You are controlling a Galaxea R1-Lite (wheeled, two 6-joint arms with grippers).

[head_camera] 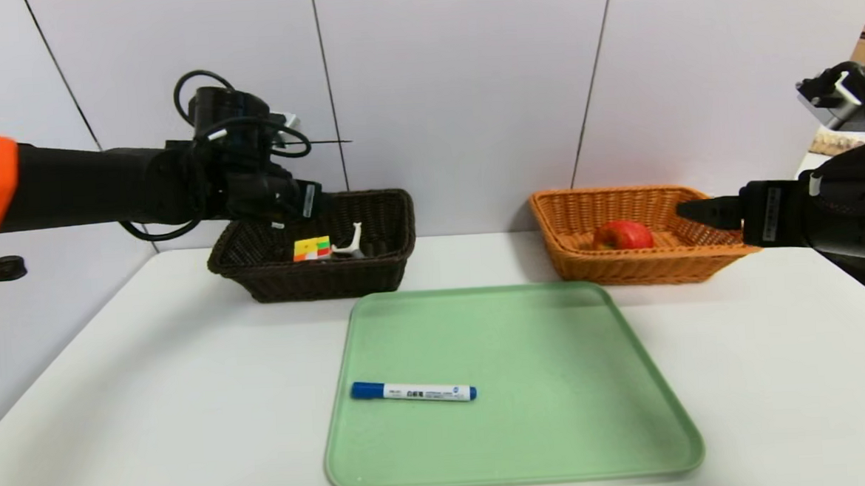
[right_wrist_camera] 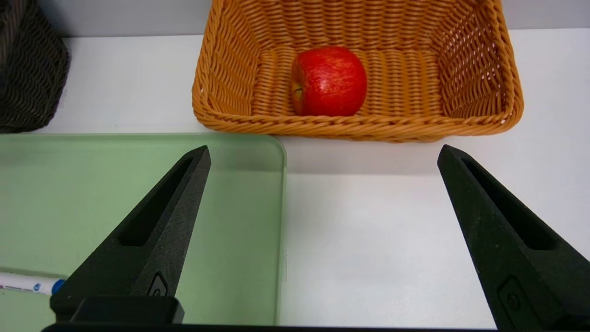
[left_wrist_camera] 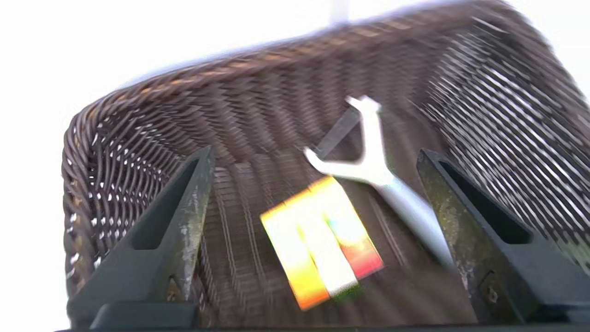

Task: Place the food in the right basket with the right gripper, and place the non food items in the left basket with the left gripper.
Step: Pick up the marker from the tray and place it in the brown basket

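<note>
Blue-capped, smooth and cylindrical, the marker [head_camera: 414,392] lies on the green tray [head_camera: 534,478] upon the white counter [head_camera: 152,406], judged next for left-hand pickup. Left hand [left_wrist_camera: 315,154], spread wide and empty over the dark woven basket [head_camera: 323,280], appears at the release step; right hand [right_wrist_camera: 325,152], wide open and empty, is parked near the orange wicker basket [head_camera: 648,267].

The pen [right_wrist_camera: 30,283] is cut off at the right wrist view's edge; its small lettering is unreadable there
</note>
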